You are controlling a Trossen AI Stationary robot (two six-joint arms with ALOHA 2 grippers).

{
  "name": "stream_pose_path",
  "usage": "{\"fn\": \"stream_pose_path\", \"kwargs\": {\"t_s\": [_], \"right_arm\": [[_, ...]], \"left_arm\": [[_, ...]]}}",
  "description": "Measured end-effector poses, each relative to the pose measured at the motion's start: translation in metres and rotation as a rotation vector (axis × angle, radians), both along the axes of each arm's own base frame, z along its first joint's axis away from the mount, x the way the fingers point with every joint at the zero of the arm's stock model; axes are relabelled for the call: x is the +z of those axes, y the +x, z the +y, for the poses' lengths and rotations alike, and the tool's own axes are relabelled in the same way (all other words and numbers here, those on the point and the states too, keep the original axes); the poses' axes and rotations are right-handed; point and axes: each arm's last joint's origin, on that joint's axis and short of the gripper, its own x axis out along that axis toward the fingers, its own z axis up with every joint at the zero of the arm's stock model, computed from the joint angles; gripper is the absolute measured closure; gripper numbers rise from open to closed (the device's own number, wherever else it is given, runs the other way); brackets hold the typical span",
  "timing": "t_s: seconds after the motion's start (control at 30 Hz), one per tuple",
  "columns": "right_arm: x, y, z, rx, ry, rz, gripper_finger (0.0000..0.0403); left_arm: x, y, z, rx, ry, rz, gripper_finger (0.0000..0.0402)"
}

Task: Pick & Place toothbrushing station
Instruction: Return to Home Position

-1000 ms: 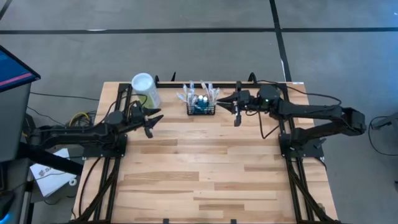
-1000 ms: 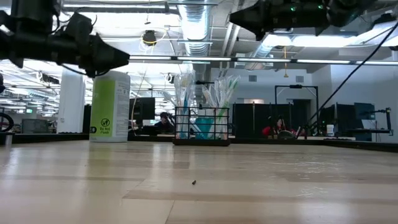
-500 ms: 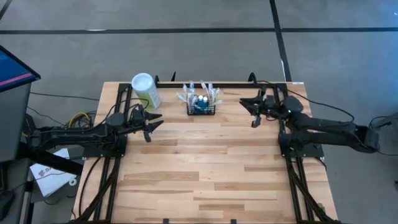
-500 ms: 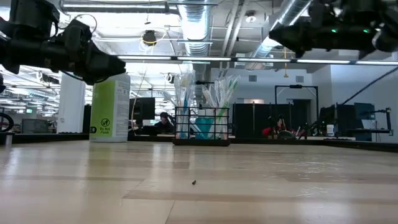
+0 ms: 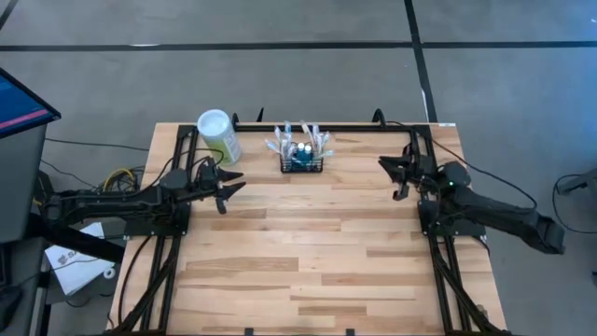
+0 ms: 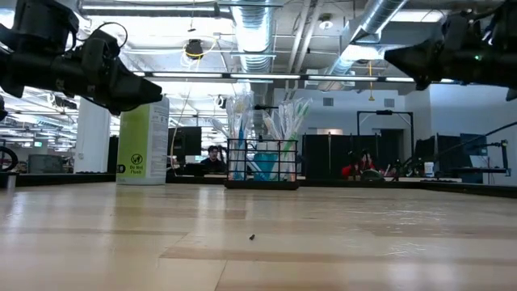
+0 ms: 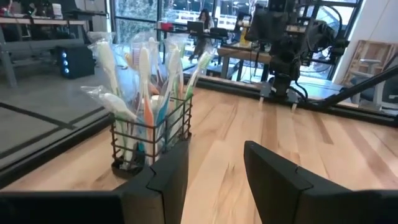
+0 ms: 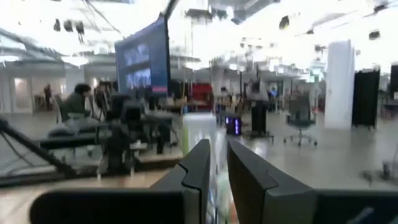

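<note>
**While both arms hang off the wood, the toothbrushing station (image 5: 302, 161) stands loaded at the table's (image 5: 308, 252) far edge**

Where the left arm reaches in from the left side, the left gripper (image 5: 233, 182) hovers above the boards with its fingers (image 7: 168, 171) spread and nothing between them. It faces the basket across open wood. Just beyond it stands a pale-green cylinder (image 5: 217, 133) with a white lid, upright by the far edge. To the right of the cylinder, apart from it, sits the black wire-mesh station, upright and about midway along that edge. Toothbrushes (image 7: 146, 74) stand in it and fan outward (many in clear wrappers), with something blue low inside. Farther right, well apart from the basket, the right gripper (image 5: 392, 175) hangs raised near the table's right side. Its fingers (image 8: 198, 162) are parted by a narrow gap and hold nothing.
</note>
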Motion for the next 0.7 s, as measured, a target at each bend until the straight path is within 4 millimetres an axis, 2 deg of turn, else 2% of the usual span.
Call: {"fn": "stream_pose_path", "kwargs": {"t_s": [0.23, 0.37, 0.7], "right_arm": [[-0.016, -0.002, 0.001, 0.015, 0.146, 0.125, 0.0355], [-0.019, -0.001, 0.001, 0.031, 0.283, 0.115, 0.0355], [-0.019, -0.001, 0.001, 0.033, 0.313, 0.107, 0.0355]], "left_arm": [[0.0, 0.0, 0.001, 0.026, -0.002, -0.004, 0.0253], [0.001, 0.0, 0.001, 0.028, -0.024, -0.016, 0.0253], [0.002, 0.0, 0.001, 0.028, -0.02, -0.032, 0.0253]]}}
